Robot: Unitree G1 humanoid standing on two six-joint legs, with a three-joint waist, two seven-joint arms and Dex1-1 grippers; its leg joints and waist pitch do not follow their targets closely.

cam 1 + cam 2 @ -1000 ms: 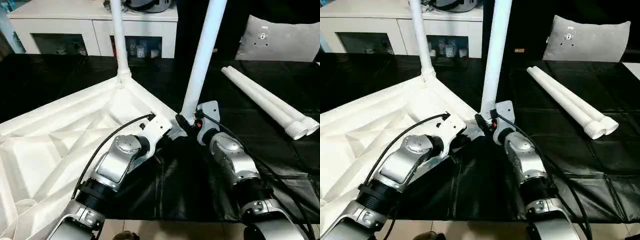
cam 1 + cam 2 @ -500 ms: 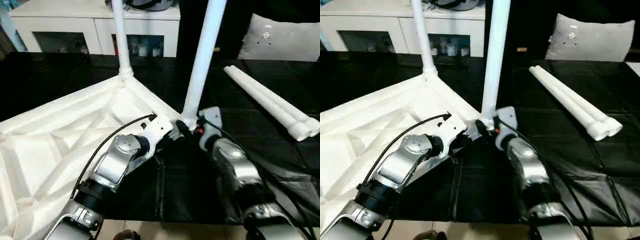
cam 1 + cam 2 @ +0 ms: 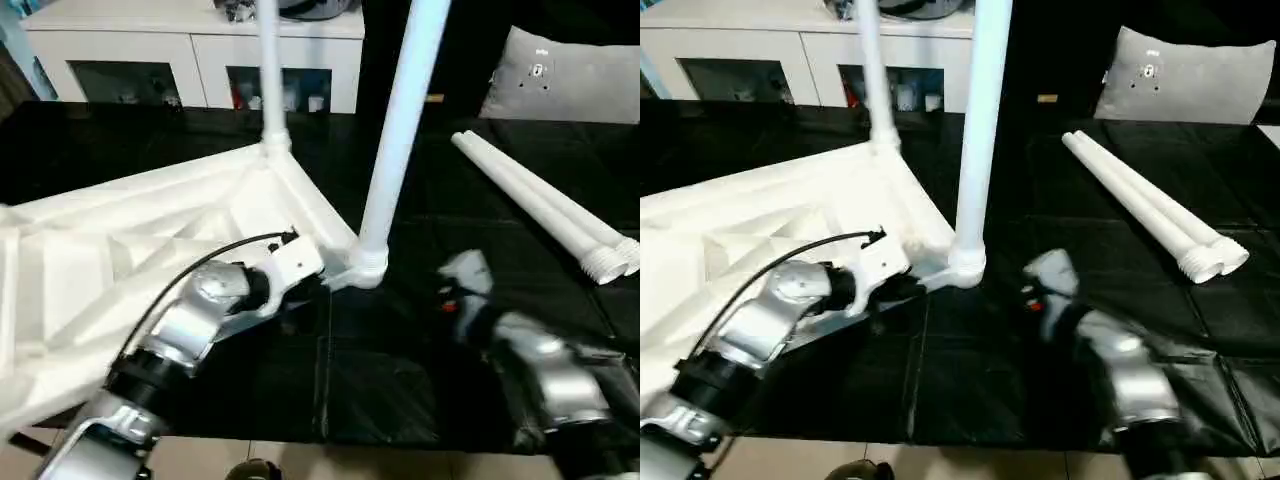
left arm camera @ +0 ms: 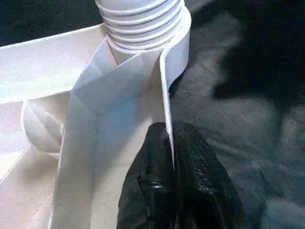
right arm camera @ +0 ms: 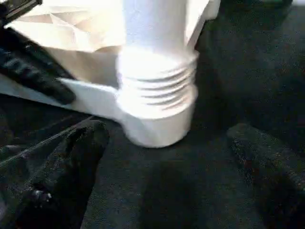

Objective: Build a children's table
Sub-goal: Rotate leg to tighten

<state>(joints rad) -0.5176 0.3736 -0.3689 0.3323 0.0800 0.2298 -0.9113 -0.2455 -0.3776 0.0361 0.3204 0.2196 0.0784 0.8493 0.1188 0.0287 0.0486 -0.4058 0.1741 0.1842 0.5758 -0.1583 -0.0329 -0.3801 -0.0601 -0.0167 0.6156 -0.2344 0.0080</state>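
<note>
Table top inverted on black cloth, two legs fitted, two loose.

Head views: table top [image 3: 150, 240] lies ribs-up; a near leg [image 3: 395, 140] stands in its corner socket [image 3: 367, 268]; spare legs [image 3: 1145, 205] lie well beyond that socket.
Left wrist view: left gripper [image 4: 172, 164] pinches the top's rim beside the socket.
Right wrist view: right gripper [image 5: 167, 162] spread wide, apart from the socket.

standing legs [image 3: 398, 140] cropped above, right arm [image 3: 540, 365] blurred
</note>
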